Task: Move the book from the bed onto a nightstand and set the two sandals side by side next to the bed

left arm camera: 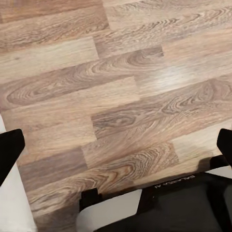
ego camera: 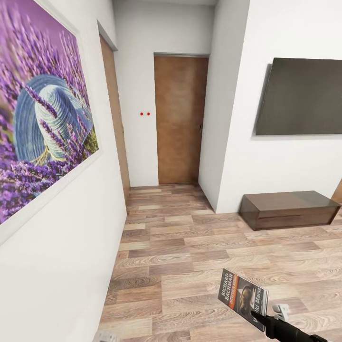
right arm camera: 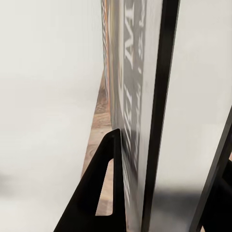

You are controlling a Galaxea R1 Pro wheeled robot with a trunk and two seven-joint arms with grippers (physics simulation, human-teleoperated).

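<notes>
The book [ego camera: 243,298] is held upright in the closed right claw [ego camera: 260,319], above the plank floor [ego camera: 180,247]. The left claw [left arm camera: 116,145] is spread, empty. During transit, grip should be kept firm until a nightstand is reached.

Head view down hallway; left wrist over floor [left arm camera: 121,96]; right wrist against book [right arm camera: 130,96]
</notes>
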